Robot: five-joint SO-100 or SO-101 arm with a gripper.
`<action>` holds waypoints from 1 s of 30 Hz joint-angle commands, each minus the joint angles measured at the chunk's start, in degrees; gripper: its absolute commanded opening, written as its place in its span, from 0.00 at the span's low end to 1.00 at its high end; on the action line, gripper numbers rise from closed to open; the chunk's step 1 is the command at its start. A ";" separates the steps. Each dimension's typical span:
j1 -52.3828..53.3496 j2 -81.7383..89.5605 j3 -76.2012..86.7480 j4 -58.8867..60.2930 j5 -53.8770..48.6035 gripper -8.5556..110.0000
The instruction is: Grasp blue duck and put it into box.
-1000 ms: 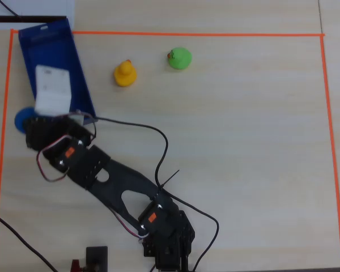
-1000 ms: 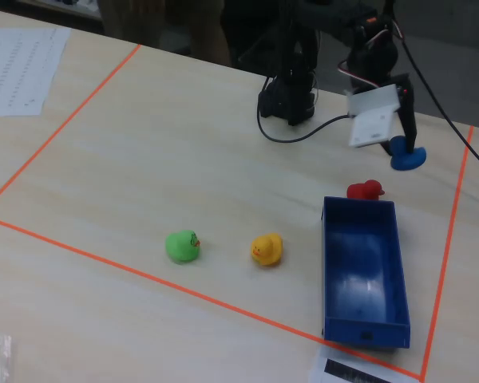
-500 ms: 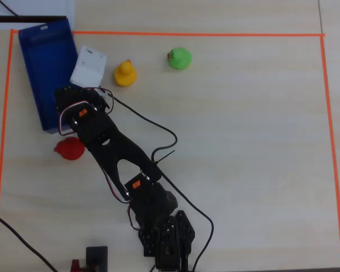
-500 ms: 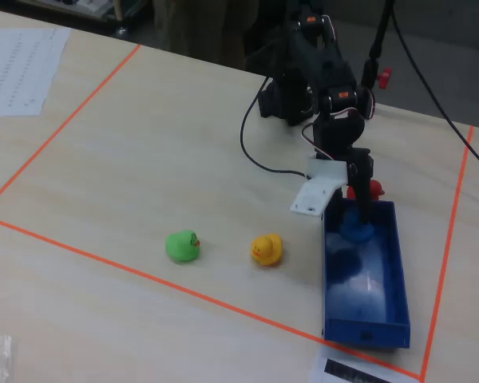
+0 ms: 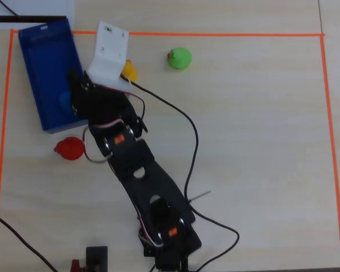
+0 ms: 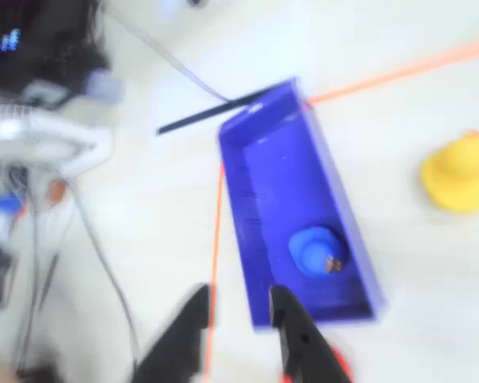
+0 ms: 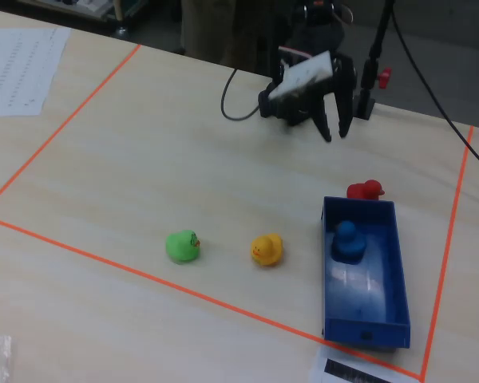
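The blue duck sits inside the blue box, near the box's end closest to the arm. It also shows in the wrist view and partly in the overhead view. My gripper is open and empty, raised above the table on the arm's side of the box. In the wrist view the gripper has its black fingers spread by the box's near corner. In the overhead view the gripper overlaps the box's right wall.
A red duck lies just outside the box's near end. A yellow duck and a green duck stand on the table to the box's right. Orange tape outlines the work area. Cables trail beside the arm.
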 commanded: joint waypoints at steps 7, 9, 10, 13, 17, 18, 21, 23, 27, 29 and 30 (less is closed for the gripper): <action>7.82 41.57 57.04 -5.10 -17.93 0.07; 10.20 46.49 64.69 -5.19 -18.90 0.07; 11.43 49.04 67.94 -5.01 -19.34 0.07; 14.33 56.51 75.15 -2.11 -20.57 0.07; 16.87 63.54 78.13 7.12 -21.27 0.07; 17.58 64.60 78.13 9.67 -21.36 0.07; 19.25 67.94 78.22 18.63 -22.41 0.07; 20.48 68.82 78.22 24.17 -23.82 0.07; 22.59 68.82 78.22 29.18 -23.73 0.07; 24.08 68.82 78.22 29.09 -23.20 0.08; 24.87 68.82 78.22 29.09 -23.20 0.09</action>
